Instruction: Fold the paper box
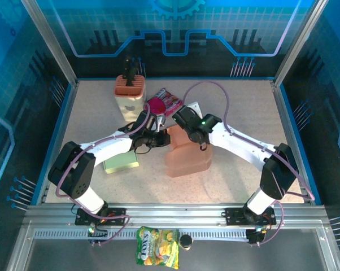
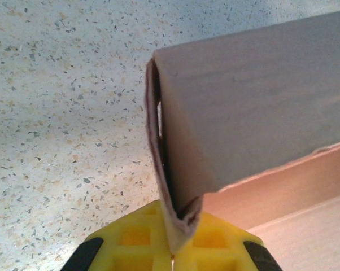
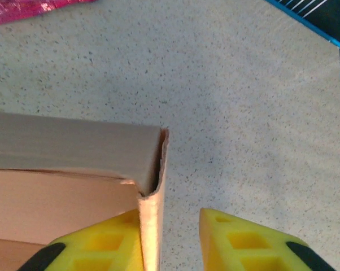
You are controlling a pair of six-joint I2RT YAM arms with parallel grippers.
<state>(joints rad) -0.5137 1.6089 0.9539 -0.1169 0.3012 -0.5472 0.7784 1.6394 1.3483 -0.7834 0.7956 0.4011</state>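
Yellow fingers (image 2: 130, 245) sit right at the lens at the bottom of the left wrist view, and the left gripper (image 2: 173, 251) has its jaws pressed together on a thin cardboard flap (image 2: 154, 141) of the paper box (image 2: 260, 113), the flap's lower end nipped between them. A folded corner rises above that pinch, with one broad panel leaning over to the right of the frame. In the right wrist view, the right gripper (image 3: 170, 237) has its jaws spread. The box's end wall runs down against the left-hand finger, with clear daylight across to the other one, so nothing is clamped there. From the top view the box stands on the speckled surface (image 1: 243, 107) just right of centre, between the two wrists, with a pink packet (image 1: 158, 104) lying beyond it. My read on progress is midway. The corners in view are creased and the walls are up, so the box already has a body. But the seams at both corners gape, and no view shows a closed top. I'd judge that tucking the flaps and locking the walls is left to do.
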